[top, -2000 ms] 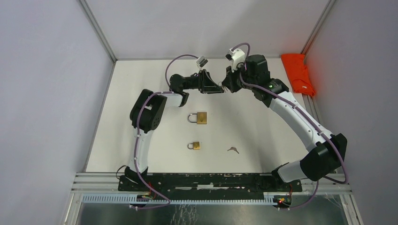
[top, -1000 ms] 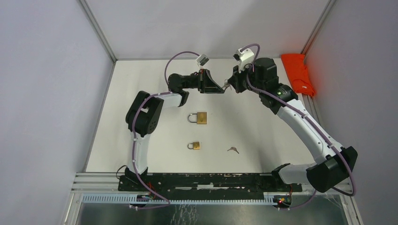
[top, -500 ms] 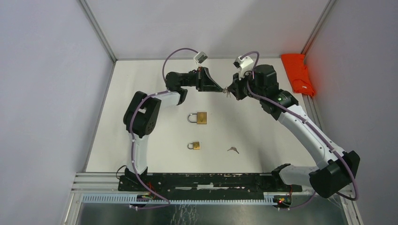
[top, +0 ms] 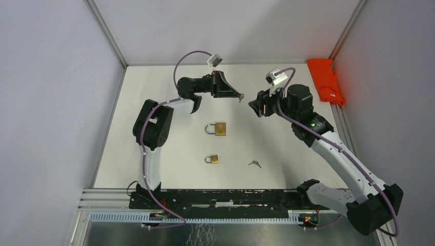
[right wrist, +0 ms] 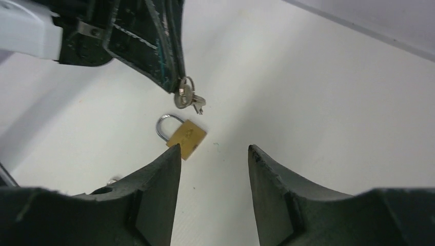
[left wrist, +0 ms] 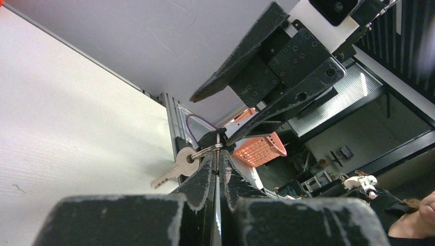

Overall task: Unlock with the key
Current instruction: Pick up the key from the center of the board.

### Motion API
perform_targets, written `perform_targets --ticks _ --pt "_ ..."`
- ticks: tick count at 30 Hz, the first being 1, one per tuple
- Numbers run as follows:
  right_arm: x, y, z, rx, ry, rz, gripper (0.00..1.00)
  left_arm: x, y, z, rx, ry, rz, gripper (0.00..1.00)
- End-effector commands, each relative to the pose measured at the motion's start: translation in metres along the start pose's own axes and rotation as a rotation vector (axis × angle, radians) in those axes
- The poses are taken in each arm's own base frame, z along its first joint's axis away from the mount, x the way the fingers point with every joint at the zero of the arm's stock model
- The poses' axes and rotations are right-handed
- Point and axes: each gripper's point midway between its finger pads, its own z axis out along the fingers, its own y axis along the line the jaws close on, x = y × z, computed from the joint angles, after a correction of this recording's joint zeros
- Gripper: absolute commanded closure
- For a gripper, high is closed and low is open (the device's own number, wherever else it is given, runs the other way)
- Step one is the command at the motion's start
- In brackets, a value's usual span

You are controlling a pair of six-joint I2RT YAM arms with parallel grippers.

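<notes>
My left gripper (top: 238, 95) is raised over the far middle of the table and shut on a key ring (left wrist: 208, 150). A silver key (left wrist: 177, 166) dangles from that ring, and the right wrist view shows the key (right wrist: 185, 97) hanging below the left fingers (right wrist: 159, 56). My right gripper (top: 255, 106) stands open and empty just right of the key, not touching it. A large brass padlock (top: 219, 128) lies flat on the table below, seen past the right gripper (right wrist: 214, 148) as the padlock (right wrist: 185, 137). A small brass padlock (top: 213, 159) lies nearer the arm bases.
A second key (top: 255, 164) lies on the table right of the small padlock. A red cloth (top: 326, 79) sits at the far right edge. Grey walls enclose the table on three sides.
My right gripper has opened, let go of the key and drawn back to the right. My left gripper has closed on the ring and has lifted slightly toward the far side.
</notes>
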Motion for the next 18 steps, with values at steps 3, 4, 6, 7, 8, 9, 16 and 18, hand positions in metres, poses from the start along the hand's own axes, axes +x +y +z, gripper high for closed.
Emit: perform_targets --ticks 3,4,6,7,8,9,16,18 --pt "-0.04 0.024 -0.011 -0.141 -0.248 0.081 0.49 -0.009 -0.055 0.001 0.11 0.0 0.281 0.98" --pt "-0.04 0.026 -0.01 -0.169 -0.261 0.099 0.51 -0.009 -0.056 0.001 0.112 -0.003 0.282 0.97" --pt "-0.037 0.03 -0.008 -0.233 -0.29 0.157 0.53 -0.009 -0.059 0.001 0.112 -0.007 0.282 0.98" --pt "-0.038 0.033 -0.007 -0.271 -0.311 0.184 0.55 -0.009 -0.061 0.001 0.113 -0.007 0.289 0.98" --pt "-0.037 0.033 -0.007 -0.292 -0.328 0.2 0.56 -0.009 -0.064 0.001 0.115 -0.006 0.296 0.98" --pt "-0.037 0.032 -0.007 -0.308 -0.342 0.219 0.57 -0.009 -0.066 0.001 0.116 -0.006 0.3 0.98" --pt "-0.049 0.041 -0.011 -0.423 -0.421 0.267 0.59 -0.009 -0.071 0.001 0.118 -0.007 0.305 0.98" --pt "-0.055 0.044 -0.013 -0.443 -0.435 0.27 0.58 -0.008 -0.07 0.001 0.117 -0.011 0.302 0.98"
